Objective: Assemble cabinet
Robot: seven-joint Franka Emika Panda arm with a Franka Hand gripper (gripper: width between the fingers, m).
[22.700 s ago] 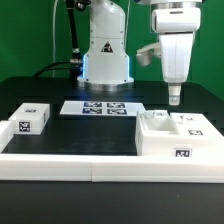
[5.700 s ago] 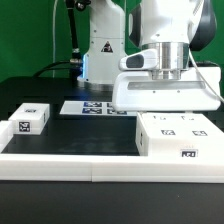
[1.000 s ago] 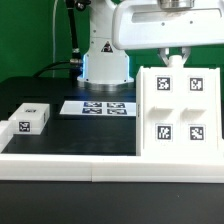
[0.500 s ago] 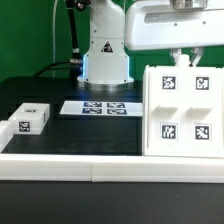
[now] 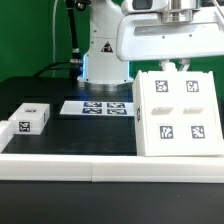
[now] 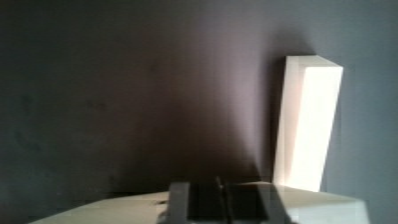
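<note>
Cabinet body [image 5: 178,113] stands on edge at the exterior view's right, tagged face to camera, slightly tilted. Gripper [image 5: 178,66] is right at its top edge. In the wrist view the cabinet wall [image 6: 311,120] is beside the fingers [image 6: 196,200], not between them. The jaws are shut on nothing.

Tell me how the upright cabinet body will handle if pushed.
Probably stiff: the cabinet body shows flat faces where the gripper is right at its top edge. Likely tippy: it stands tall, slightly tilted. Probably light: its wall looks thin.
</note>
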